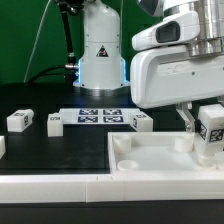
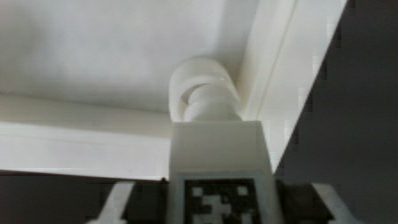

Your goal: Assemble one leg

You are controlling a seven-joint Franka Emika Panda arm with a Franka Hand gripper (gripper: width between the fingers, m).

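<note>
My gripper (image 1: 208, 134) is at the exterior view's right, shut on a leg (image 1: 212, 128), a small white block with a black-and-white tag. It holds the leg upright over the near right corner of the large flat white square piece (image 1: 150, 160). In the wrist view the leg (image 2: 217, 150) runs from between my fingers (image 2: 125, 203) to a round corner socket (image 2: 203, 85) of that piece, and its far end looks to be at the socket. Three more legs (image 1: 18, 120) (image 1: 53, 122) (image 1: 141, 121) lie on the black table.
The marker board (image 1: 98, 114) lies flat behind the legs, in front of the robot base (image 1: 100, 55). A raised white wall (image 1: 50, 184) runs along the table's front edge. Another socket (image 1: 127, 162) shows at the square piece's left.
</note>
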